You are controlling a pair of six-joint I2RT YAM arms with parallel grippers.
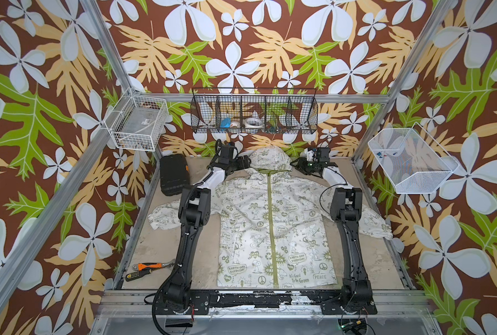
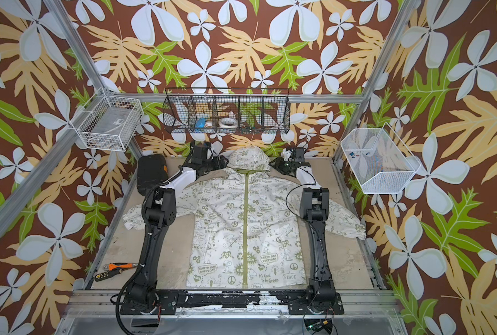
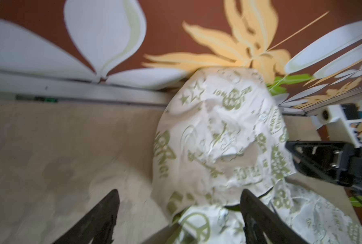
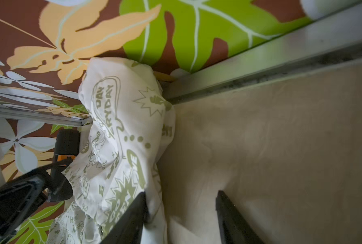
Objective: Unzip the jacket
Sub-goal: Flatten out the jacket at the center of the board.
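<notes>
The jacket point(image 1: 273, 229) lies flat on the table point(image 1: 160, 255), zipper point(image 1: 271, 220) closed.

Smearing with blur across the left wrist view, cutting both fingers point(image 3: 104, 217) of the left gripper point(image 3: 180, 213) at the picture's edge, hiding part of each sleeve of the jacket point(image 1: 247, 232) under the left arm point(image 1: 192, 214) and right arm point(image 1: 346, 207), leaving the pull of the zipper point(image 1: 271, 220) too small to find.
</notes>
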